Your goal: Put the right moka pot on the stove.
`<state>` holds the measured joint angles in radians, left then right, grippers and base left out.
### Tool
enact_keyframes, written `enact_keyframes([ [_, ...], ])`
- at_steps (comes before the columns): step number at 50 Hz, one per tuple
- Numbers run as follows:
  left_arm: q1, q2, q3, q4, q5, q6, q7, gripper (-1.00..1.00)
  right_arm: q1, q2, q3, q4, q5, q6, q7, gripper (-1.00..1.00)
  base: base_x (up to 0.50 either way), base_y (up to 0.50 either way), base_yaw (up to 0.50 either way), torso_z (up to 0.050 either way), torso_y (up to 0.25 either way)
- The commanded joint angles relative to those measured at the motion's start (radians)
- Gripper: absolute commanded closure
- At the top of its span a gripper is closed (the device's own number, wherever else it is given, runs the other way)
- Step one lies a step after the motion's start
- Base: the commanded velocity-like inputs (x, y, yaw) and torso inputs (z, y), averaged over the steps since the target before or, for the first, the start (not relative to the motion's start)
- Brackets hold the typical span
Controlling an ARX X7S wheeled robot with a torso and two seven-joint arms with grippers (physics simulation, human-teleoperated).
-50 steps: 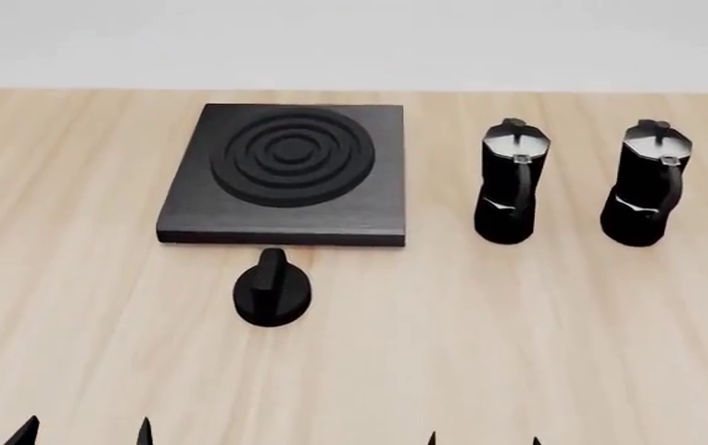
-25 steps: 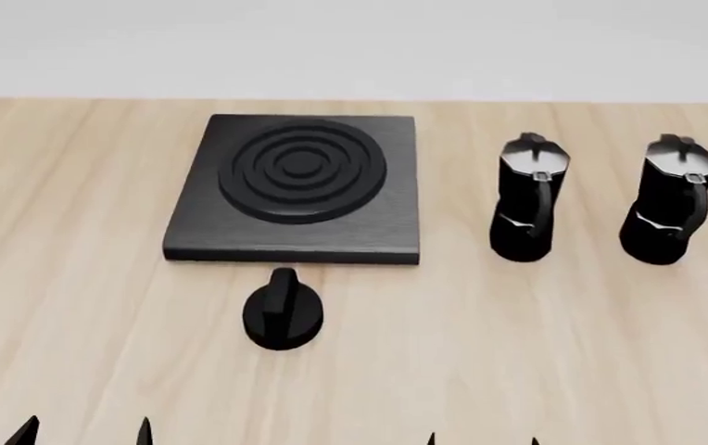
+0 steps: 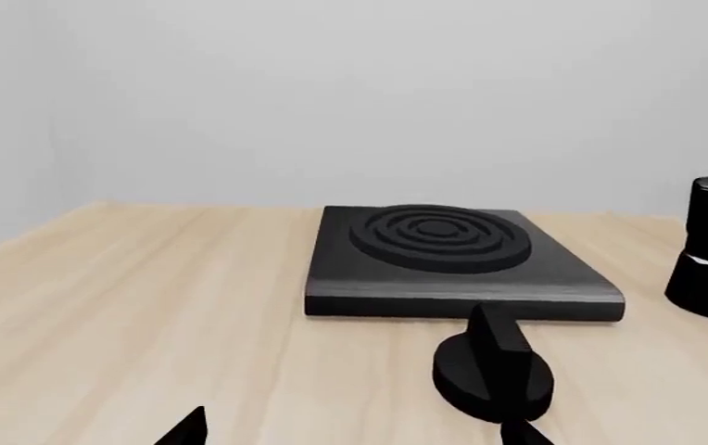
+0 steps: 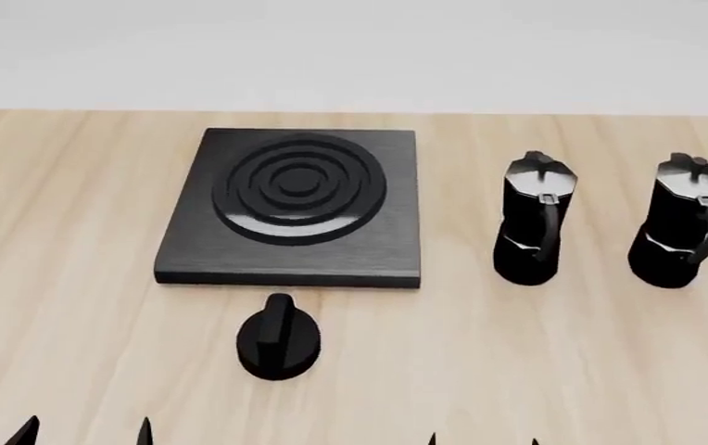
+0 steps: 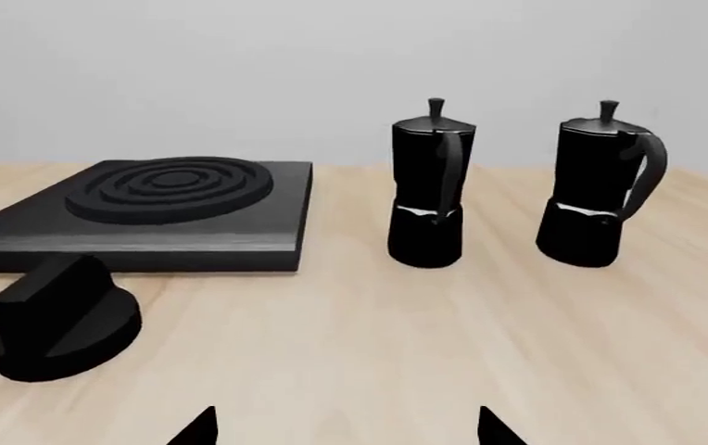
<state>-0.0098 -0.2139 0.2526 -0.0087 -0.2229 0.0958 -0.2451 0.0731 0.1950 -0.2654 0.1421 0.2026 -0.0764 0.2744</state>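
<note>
Claws [image 4: 82,431] low over pale wooden table [image 4: 57,278]

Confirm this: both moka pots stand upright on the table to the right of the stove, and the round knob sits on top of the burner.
Not quite. The round knob sits on the table in front of the stove, not on the burner, as the head view shows. Both moka pots, the right moka pot and its twin, do stand upright right of the stove.
</note>
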Motion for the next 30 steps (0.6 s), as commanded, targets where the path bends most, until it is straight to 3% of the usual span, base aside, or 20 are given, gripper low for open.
enact_keyframes([
  [1,0.000,-0.004,0.005,-0.001,-0.003,0.004,-0.004,-1.00,0.003,0.003,-0.005,0.002,0.006,0.000,0.003,-1.00,0.15,0.00,0.00,0.000,0.000],
  [30,-0.005,-0.013,0.017,-0.001,-0.012,0.005,-0.016,-1.00,0.006,0.009,-0.012,0.023,0.023,-0.018,0.007,-1.00,0.15,0.00,0.00,0.000,0.001],
])
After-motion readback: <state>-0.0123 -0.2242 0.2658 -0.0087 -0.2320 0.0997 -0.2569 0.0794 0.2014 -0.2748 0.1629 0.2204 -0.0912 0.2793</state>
